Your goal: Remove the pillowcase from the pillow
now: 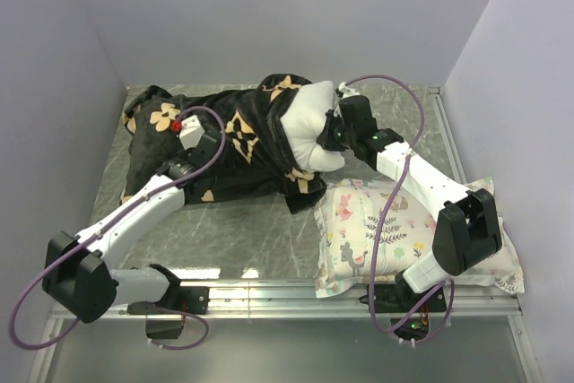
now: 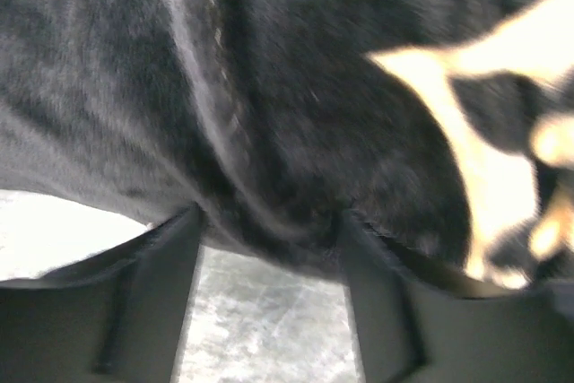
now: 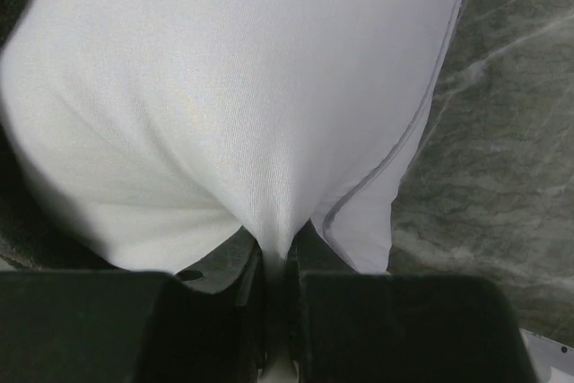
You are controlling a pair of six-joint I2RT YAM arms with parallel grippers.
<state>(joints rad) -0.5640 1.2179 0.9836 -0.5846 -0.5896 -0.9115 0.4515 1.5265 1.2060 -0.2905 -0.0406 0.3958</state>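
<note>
On the far table [image 1: 260, 230], the plush black, tan-flowered pillowcase [image 1: 256, 154] bunches in the left gripper's [image 2: 269, 221] clamped jaws; the right gripper [image 3: 276, 262] pinches the smooth, plump white pillow [image 1: 309, 123].

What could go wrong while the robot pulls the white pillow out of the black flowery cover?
The right tool pinches only a thin fold of the pillow, so it might slip free. The pillowcase sits just at the fingertips of the left tool and could slide out. The right arm hangs over the floral pillow and might nudge it.
</note>
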